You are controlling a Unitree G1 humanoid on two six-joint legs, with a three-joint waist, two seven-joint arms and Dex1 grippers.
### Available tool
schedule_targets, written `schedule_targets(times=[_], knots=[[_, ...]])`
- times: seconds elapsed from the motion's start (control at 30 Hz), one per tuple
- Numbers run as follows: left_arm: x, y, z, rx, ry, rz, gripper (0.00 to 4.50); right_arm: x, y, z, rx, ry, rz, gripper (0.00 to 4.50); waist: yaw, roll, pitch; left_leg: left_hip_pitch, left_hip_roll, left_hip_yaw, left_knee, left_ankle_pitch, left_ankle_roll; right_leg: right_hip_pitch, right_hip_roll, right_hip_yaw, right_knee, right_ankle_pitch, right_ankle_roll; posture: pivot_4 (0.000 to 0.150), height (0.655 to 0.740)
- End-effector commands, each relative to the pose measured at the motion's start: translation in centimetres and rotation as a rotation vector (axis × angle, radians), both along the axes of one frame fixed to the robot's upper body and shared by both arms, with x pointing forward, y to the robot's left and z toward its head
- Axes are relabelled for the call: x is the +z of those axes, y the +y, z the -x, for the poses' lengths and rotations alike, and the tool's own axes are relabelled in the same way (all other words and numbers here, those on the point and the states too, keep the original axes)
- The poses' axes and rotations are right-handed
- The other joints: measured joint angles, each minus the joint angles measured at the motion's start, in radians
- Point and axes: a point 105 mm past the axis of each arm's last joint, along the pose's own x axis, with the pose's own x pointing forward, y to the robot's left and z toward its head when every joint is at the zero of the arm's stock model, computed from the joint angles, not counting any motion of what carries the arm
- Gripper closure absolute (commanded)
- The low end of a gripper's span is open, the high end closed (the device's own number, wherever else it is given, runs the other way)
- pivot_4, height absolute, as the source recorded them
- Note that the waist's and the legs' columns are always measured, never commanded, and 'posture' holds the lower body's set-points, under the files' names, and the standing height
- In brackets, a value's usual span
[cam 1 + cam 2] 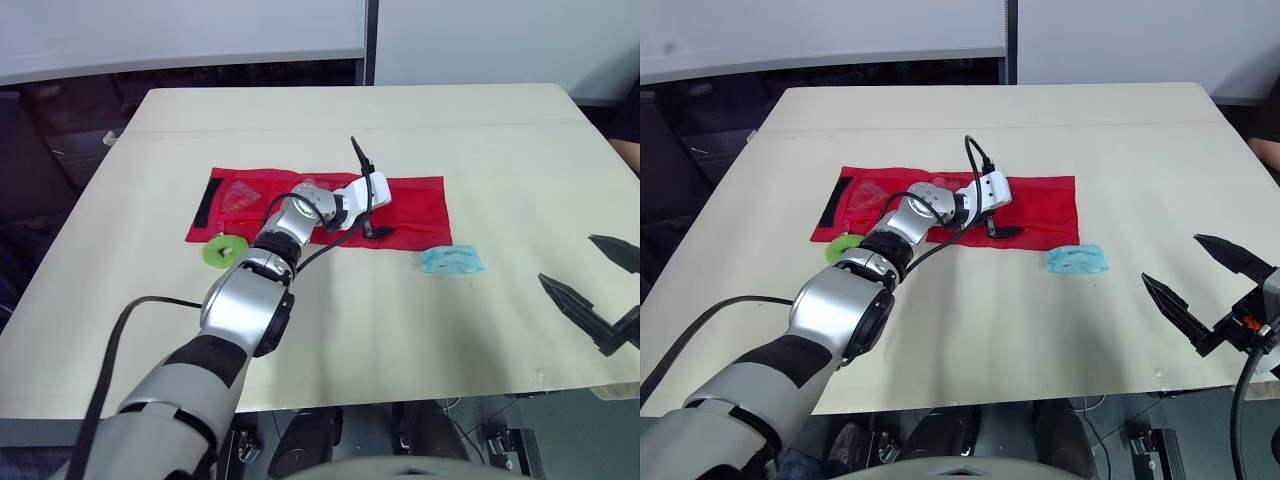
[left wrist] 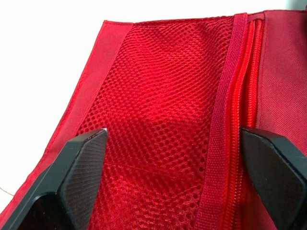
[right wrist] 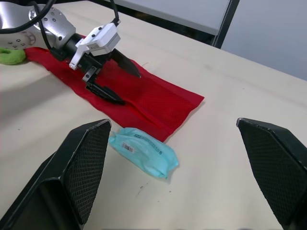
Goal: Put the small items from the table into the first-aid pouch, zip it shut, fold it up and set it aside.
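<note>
The blue packet (image 1: 452, 260) lies just off the pouch's (image 1: 415, 205) right end, nearest the right gripper (image 1: 1170, 258), jaws wide and empty; the left gripper (image 1: 371, 186), jaws open, seemingly hovers above the pouch.

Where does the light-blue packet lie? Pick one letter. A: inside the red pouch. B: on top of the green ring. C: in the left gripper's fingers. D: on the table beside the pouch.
D: the light-blue packet lies on the table beside the red pouch, with the open left gripper over the pouch's mesh, holding nothing.
</note>
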Motion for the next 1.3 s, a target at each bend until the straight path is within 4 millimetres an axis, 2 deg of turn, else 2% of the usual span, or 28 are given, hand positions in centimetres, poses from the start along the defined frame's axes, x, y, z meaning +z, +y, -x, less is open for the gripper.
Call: schedule_targets(times=[0.03, 0.1, 0.23, 0.3, 0.43, 0.53, 0.67, 0.8, 0.97, 1.07, 1.2, 1.3], knots=[[0.8, 0.0, -0.2, -0.002, -0.029, -0.002, 0.83, 0.5, 0.4, 0.1, 0.020, -0.031, 0.014, 0.00, 0.000, 0.000, 0.000, 0.000, 0.000, 0.000, 0.000, 0.000, 0.000, 0.000, 0.000, 0.000, 0.000, 0.000, 0.000, 0.150, 0.7368], [0.8, 0.2, -0.3, 0.007, -0.032, -0.004, 1.62, 0.4, 0.4, 0.0, 0.021, -0.030, 0.013, 0.00, 0.000, 0.000, 0.000, 0.000, 0.000, 0.000, 0.000, 0.000, 0.000, 0.000, 0.000, 0.000, 0.000, 0.000, 0.000, 0.150, 0.7368], [0.8, 0.3, -0.3, 0.008, -0.027, 0.004, 3.81, 0.3, 0.5, -0.1, 0.031, -0.023, 0.010, 0.00, -0.001, 0.000, 0.000, 0.000, 0.000, 0.000, 0.000, 0.000, 0.000, 0.000, 0.000, 0.000, 0.000, 0.000, 0.000, 0.150, 0.7368], [0.9, 0.2, -0.3, 0.000, -0.026, 0.009, 4.46, -0.1, 0.8, -0.2, 0.059, -0.003, 0.010, 0.00, -0.001, 0.000, 0.000, 0.000, 0.000, 0.000, 0.000, 0.000, 0.000, 0.000, 0.000, 0.000, 0.000, 0.000, 0.000, 0.150, 0.7368], [1.5, -0.3, -0.1, -0.021, -0.025, 0.037, 4.46, -2.3, 1.4, -1.9, 0.101, 0.104, 0.080, 0.00, -0.005, 0.000, 0.000, 0.000, 0.000, 0.001, 0.000, 0.000, 0.000, 0.000, 0.000, 0.000, 0.000, 0.000, 0.000, 0.150, 0.7368], [1.8, -0.5, -0.1, -0.025, -0.017, 0.058, 4.46, -3.1, 1.7, -2.9, 0.130, 0.132, 0.130, 0.00, -0.005, 0.000, 0.000, 0.000, 0.000, 0.000, 0.000, 0.001, -0.001, 0.000, 0.000, 0.000, 0.000, 0.000, 0.000, 0.150, 0.7368], [2.1, -0.9, 0.3, -0.067, 0.002, 0.072, 4.46, -4.9, 2.5, -5.7, 0.254, 0.225, 0.201, 0.00, -0.008, 0.000, 0.000, 0.000, 0.000, 0.001, 0.001, 0.002, -0.004, 0.000, 0.000, 0.000, 0.000, 0.000, 0.000, 0.150, 0.7368], [2.2, -1.3, 0.6, -0.088, 0.000, 0.073, 4.46, -7.2, 1.9, -9.0, 0.284, 0.330, 0.342, 0.00, -0.006, 0.000, 0.001, 0.000, -0.001, 0.001, 0.001, 0.002, -0.004, 0.000, 0.000, 0.000, -0.001, 0.001, 0.001, 0.150, 0.7368], [2.4, -1.6, 0.5, -0.087, 0.000, 0.084, 4.46, -8.1, 2.5, -11.8, 0.338, 0.362, 0.380, 0.00, -0.006, 0.001, 0.000, -0.004, 0.000, 0.000, 0.001, 0.003, -0.004, -0.003, 0.000, 0.000, -0.002, 0.001, 0.001, 0.150, 0.7368], [2.6, -1.6, 0.6, -0.090, 0.010, 0.094, 4.46, -9.2, 2.5, -12.5, 0.377, 0.398, 0.451, 0.00, -0.004, 0.001, 0.000, -0.006, -0.001, 0.001, 0.001, 0.003, -0.004, -0.006, -0.001, 0.001, -0.002, 0.001, 0.001, 0.150, 0.7368], [2.8, -1.7, 0.7, -0.106, 0.024, 0.106, 4.46, -9.1, 3.6, -13.4, 0.427, 0.384, 0.433, 0.00, -0.006, 0.001, 0.000, -0.008, -0.001, 0.002, 0.001, 0.003, -0.004, -0.010, -0.001, 0.002, 0.000, 0.001, 0.001, 0.150, 0.7368], [3.0, -1.7, 0.9, -0.120, 0.046, 0.121, 4.50, -8.8, 3.9, -13.0, 0.457, 0.372, 0.436, 0.86, -0.006, 0.001, 0.000, -0.008, -0.001, 0.002, 0.001, 0.003, -0.005, -0.011, -0.001, 0.001, 0.002, 0.001, 0.000, 0.150, 0.7368]])
